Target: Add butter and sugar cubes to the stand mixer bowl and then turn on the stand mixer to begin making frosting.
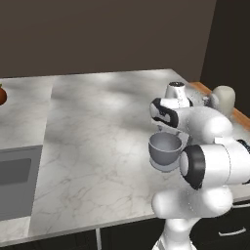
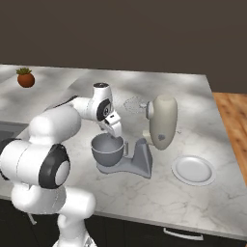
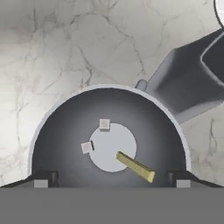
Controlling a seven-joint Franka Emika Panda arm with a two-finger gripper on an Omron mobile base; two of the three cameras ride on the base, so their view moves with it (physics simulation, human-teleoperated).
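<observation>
Gripper (image 3: pixel 112 183) hovers wide and empty over the stand mixer bowl (image 3: pixel 57 144) near the counter's right edge — butter (image 3: pixel 135 166) and sugar cubes (image 3: pixel 104 124) inside — next, lift clear and reach the stand mixer (image 2: pixel 161 123) switch

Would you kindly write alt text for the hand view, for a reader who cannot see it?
Looking straight down into the grey stand mixer bowl, which holds a yellow-green butter bar and two small pale sugar cubes, with the open gripper above its rim. The bowl sits on a marble counter, with the mixer's grey neck beside it.
</observation>
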